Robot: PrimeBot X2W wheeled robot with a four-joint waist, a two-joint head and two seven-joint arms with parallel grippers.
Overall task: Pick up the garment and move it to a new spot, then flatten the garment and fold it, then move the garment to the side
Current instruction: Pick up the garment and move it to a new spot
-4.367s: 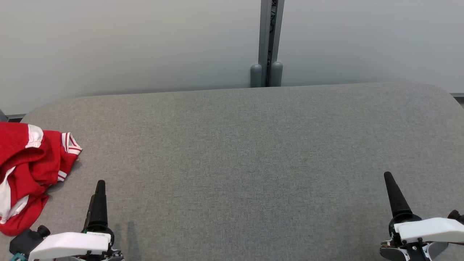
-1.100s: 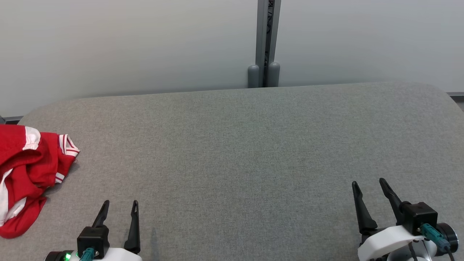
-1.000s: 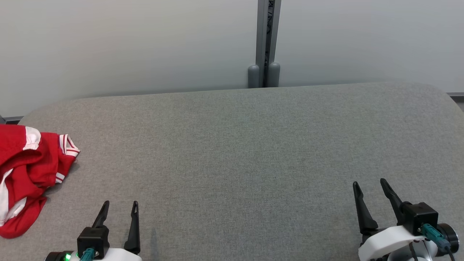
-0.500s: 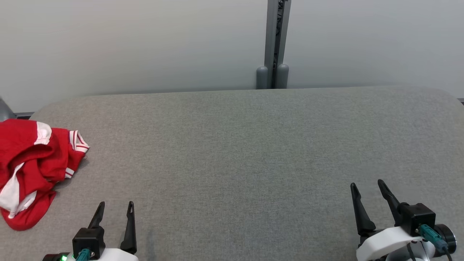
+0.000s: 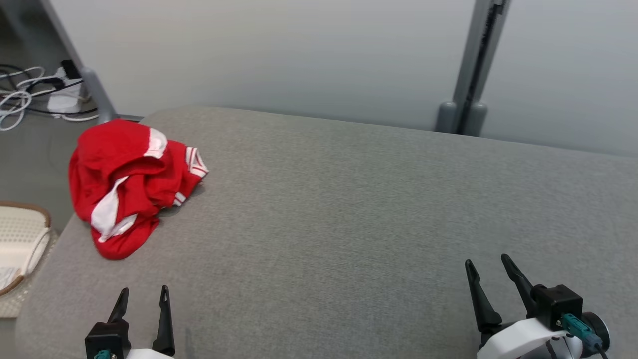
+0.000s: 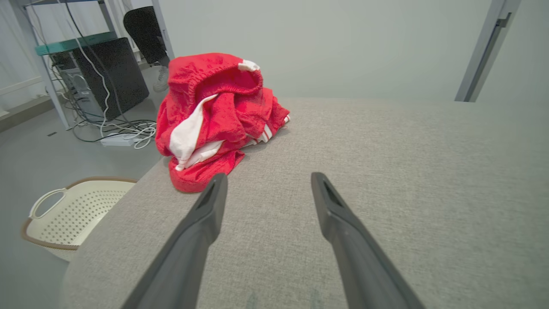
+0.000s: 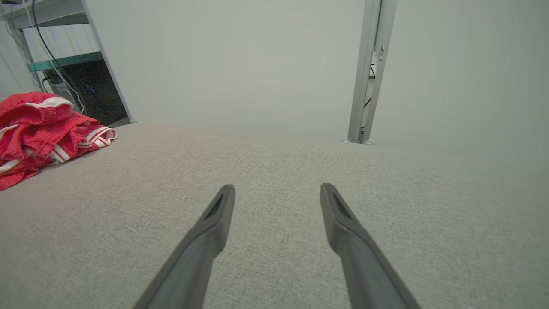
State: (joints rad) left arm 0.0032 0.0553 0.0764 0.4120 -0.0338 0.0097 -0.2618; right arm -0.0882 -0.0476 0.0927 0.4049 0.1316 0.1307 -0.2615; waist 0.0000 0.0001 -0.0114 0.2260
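Observation:
The garment is a crumpled red piece with white stripes, heaped at the far left end of the grey table. It also lies ahead and left in the left wrist view and at the left edge of the right wrist view. My left gripper hovers open near the front left, well short of the garment, nothing between its fingers. At the front right my right gripper is open and empty, far from the garment.
A cream perforated basket sits on the floor left of the table, also seen low in the left wrist view. Cables and a black computer case lie beyond the table's left end. A grey post stands against the wall behind.
The head camera has turned left, so the garment now sits further into the picture and the basket and cables show. Both grippers keep their open stance; earlier they rotated from side-on to flat.

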